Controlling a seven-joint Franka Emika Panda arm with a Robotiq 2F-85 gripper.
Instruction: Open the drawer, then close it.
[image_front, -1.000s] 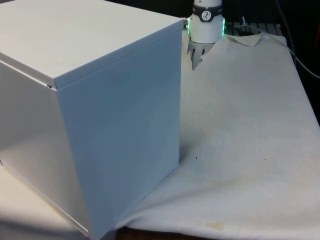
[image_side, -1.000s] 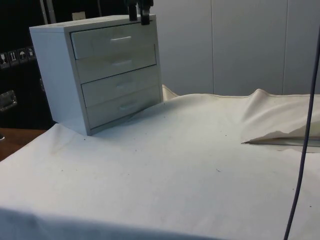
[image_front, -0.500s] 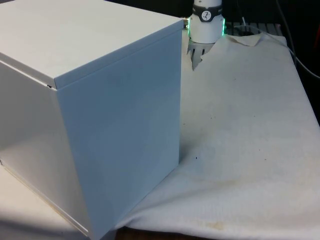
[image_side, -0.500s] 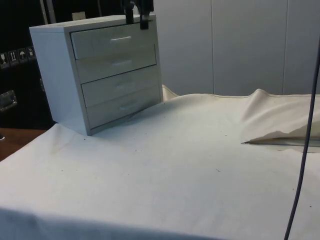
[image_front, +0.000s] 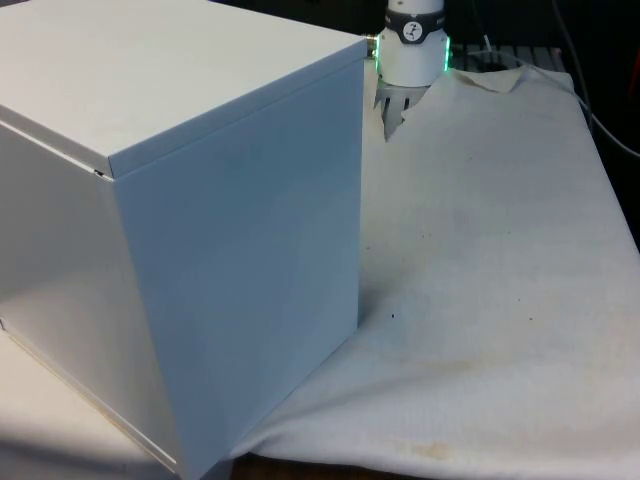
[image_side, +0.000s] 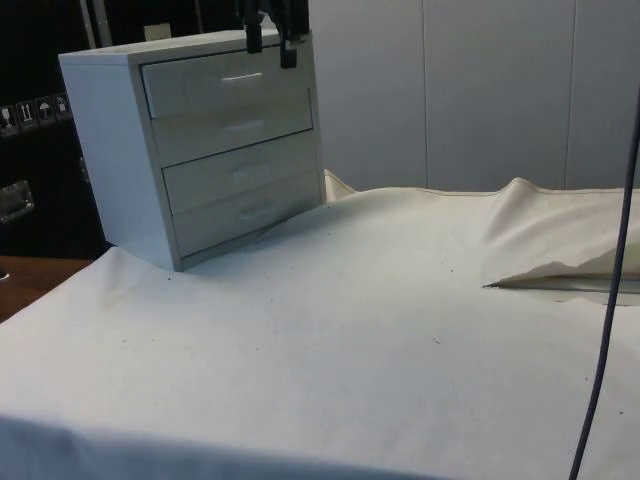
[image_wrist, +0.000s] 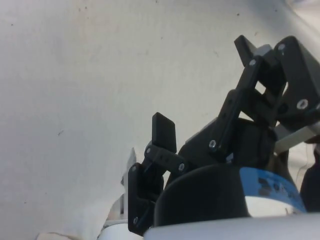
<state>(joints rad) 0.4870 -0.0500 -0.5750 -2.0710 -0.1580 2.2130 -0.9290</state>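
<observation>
At the top front corner of the chest of drawers (image_side: 195, 150) my gripper (image_side: 270, 48) hangs with its fingers spread apart and nothing between them. The chest stands on the white cloth (image_side: 380, 330) toward the side view's left, all four drawers looking shut. The top drawer (image_side: 225, 85) lies just below my fingertips, and its small pale handle (image_side: 241, 77) sits a little toward the chest's middle from where I am.

I judge the step in hand to be reaching that handle. To do it well I should shift sideways until the handle lies between my fingers, come down level with it, and only then close. The handle is thin and shallow, so I want a square grip, then a straight pull along the drawer's run; an angled pull could drag the whole chest over the cloth.
</observation>
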